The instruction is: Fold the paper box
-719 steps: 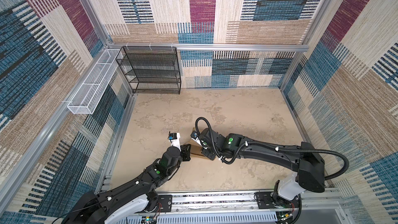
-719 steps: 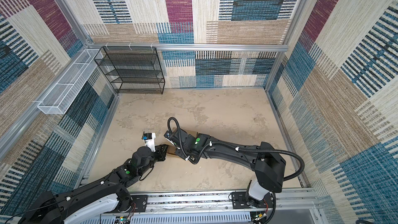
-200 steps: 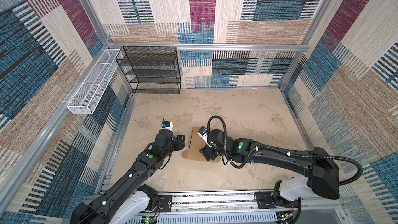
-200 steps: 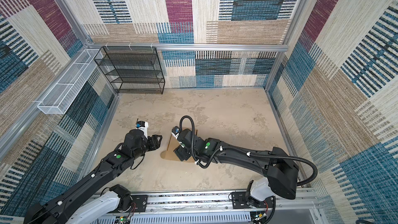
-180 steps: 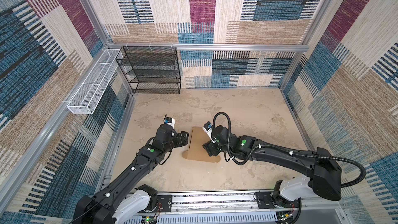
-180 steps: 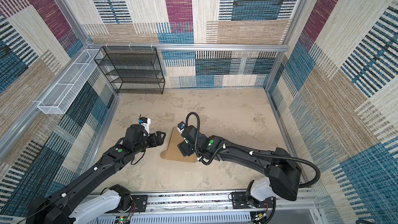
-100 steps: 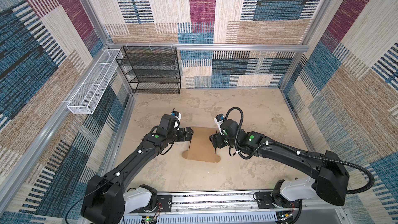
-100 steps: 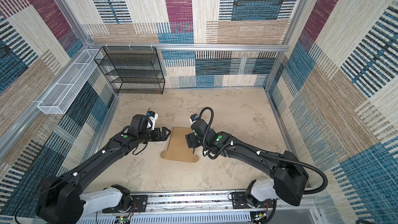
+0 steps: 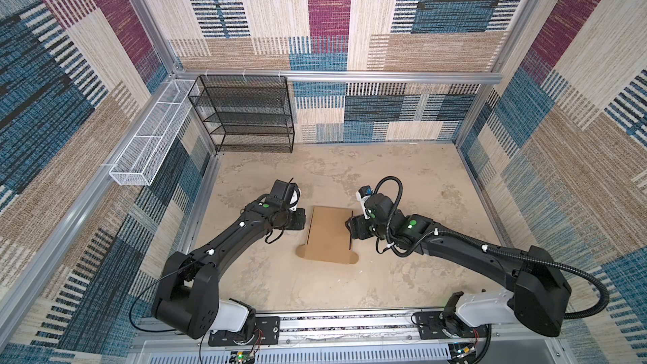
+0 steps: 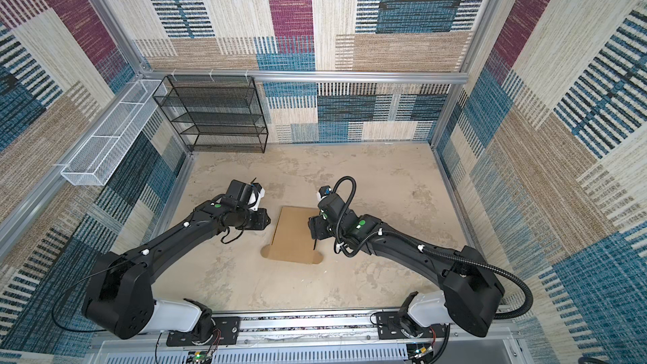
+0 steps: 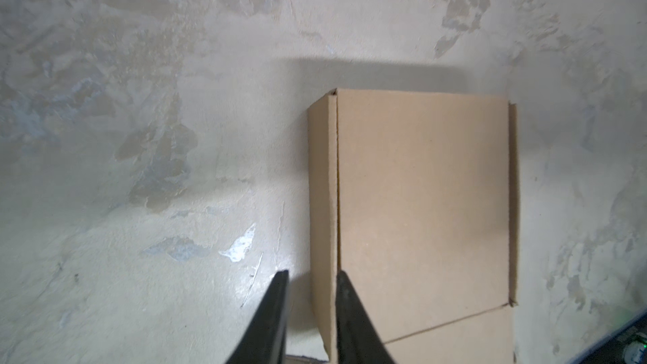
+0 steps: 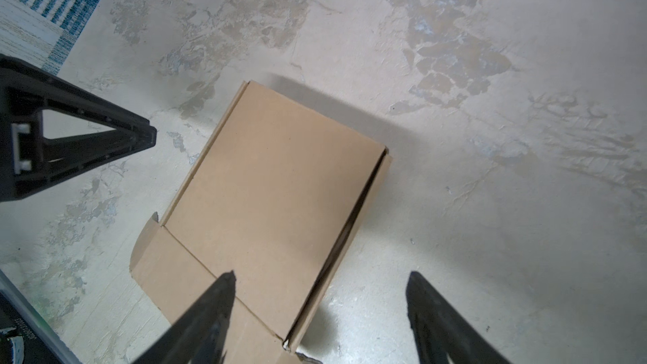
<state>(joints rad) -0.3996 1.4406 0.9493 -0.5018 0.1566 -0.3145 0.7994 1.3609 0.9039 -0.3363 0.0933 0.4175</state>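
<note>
The paper box (image 9: pixel 329 236) (image 10: pixel 294 232) lies flat mid-table, plain brown, lid down, with a flap pointing toward the front. My left gripper (image 9: pixel 304 221) (image 10: pixel 268 221) is at its left edge. In the left wrist view the left gripper (image 11: pixel 311 274) is open by a narrow gap astride the paper box's (image 11: pixel 420 204) side wall; one finger stands clear of the wall, the other at the lid seam. My right gripper (image 9: pixel 349 227) (image 10: pixel 311 227) is at the right edge. In the right wrist view it (image 12: pixel 320 280) is wide open astride that edge of the paper box (image 12: pixel 273 187).
A black mesh shelf rack (image 9: pixel 245 113) stands at the back left against the wall. A white wire basket (image 9: pixel 147 138) hangs on the left wall rail. Patterned walls enclose the table on three sides. The left gripper's fingers (image 12: pixel 105 148) show in the right wrist view.
Both arms have reached farther back. The right gripper has come off the box to its right edge. The left gripper has come up to the left edge and its jaws have widened slightly.
</note>
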